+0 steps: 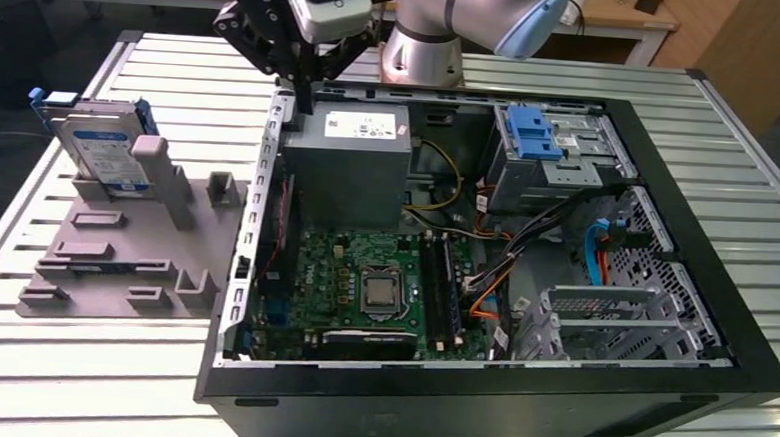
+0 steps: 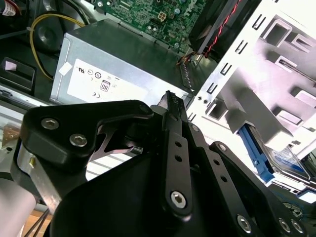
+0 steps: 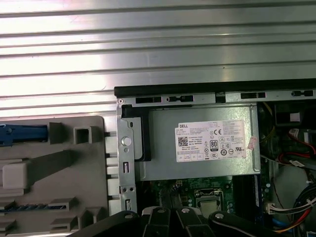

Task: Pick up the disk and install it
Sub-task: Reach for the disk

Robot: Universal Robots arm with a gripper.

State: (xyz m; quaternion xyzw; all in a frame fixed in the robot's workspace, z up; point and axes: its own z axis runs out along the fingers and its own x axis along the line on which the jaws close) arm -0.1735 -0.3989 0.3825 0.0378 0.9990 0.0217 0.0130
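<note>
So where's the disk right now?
The disk stands on edge in the grey holder on the table, at the exterior view's left, outside the open computer case.

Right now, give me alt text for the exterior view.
The claw hangs shut near the power supply in an open computer case. The disk stands upright in a grey holder at the exterior view's left.

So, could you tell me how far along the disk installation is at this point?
Nothing looks done yet: the disk stands in the grey holder beside the open computer case. The gripper, shut and empty, hangs over the case's edge near the power supply. Picking up and installing both remain.
</note>
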